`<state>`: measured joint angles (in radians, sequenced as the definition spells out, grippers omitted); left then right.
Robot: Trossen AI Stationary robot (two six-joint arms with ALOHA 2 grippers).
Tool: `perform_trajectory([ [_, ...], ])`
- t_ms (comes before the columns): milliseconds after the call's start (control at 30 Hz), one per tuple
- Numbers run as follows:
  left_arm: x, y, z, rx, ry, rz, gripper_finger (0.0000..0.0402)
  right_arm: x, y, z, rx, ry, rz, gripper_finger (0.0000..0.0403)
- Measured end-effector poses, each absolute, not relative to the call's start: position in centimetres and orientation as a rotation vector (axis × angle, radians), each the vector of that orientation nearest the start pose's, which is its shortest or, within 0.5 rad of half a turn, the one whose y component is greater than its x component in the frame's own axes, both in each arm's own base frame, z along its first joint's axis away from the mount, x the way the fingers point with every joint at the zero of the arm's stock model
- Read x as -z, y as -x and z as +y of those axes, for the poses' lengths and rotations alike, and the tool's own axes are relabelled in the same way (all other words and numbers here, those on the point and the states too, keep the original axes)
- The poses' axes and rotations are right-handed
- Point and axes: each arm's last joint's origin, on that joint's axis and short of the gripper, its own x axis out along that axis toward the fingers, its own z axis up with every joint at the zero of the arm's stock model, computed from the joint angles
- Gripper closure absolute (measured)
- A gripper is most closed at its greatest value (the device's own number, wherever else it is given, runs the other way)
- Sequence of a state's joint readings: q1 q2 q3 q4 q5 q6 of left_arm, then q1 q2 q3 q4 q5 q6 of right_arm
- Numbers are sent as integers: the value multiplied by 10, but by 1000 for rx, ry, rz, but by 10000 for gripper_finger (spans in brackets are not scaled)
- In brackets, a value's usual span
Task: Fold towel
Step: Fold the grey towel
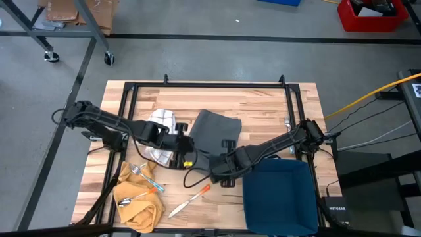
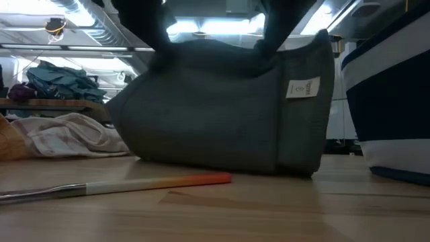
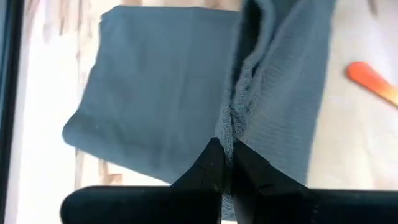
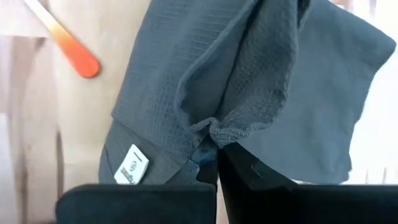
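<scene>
Now both tools, left tool (image 3: 227, 163) and right tool (image 4: 214, 163), grasping the towel (image 1: 214, 128) edge at frame centre, should probably move evenly, keeping corners aligned.

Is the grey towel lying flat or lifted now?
Lifted at one edge: left gripper and right gripper both pinch the grey towel, which drapes to the table.

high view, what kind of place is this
Likely a workshop or robotics lab: a wooden table on a bare concrete floor, a wheeled metal rack and a red bin.
</scene>
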<state>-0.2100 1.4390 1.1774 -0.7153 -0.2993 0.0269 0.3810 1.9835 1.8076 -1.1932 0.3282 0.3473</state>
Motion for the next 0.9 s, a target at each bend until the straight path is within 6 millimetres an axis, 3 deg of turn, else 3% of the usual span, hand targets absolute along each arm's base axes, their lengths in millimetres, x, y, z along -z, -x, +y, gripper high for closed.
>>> perform_trajectory([
  [467, -253, -306, -23, -153, -257, 1062, 400, -263, -378, 111, 216, 244, 1294, 385],
  [633, -240, -314, -17, -172, -309, 1111, 384, -250, -378, 95, 252, 242, 1347, 329],
  [900, -210, -329, -3, -228, -376, 1200, 298, -225, -376, 70, 325, 242, 1399, 235],
])
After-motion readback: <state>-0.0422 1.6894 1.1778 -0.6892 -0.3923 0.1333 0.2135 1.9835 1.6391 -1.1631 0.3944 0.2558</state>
